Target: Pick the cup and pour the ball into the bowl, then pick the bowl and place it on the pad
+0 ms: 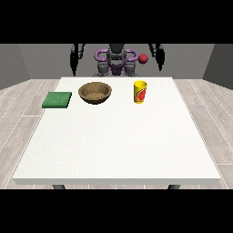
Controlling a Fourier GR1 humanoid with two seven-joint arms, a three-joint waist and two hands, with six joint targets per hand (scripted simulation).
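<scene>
I stand behind a white table (113,145). Along its far edge sit a green pad (57,99) near the far-left corner, a wooden bowl (95,92) beside it, and a yellow cup (140,91) upright towards the right. A red ball (143,58) shows above the cup, near my arm at the view's right.

The round brown bowl (95,92) looks like grained wood, matt. Left of the bowl, the flat green square pad (57,99) looks soft and rough. Right of it, the yellow cup (140,92) appears smooth, printed plastic. Beneath, the large white table (118,145) is matt, faintly speckled.
</scene>
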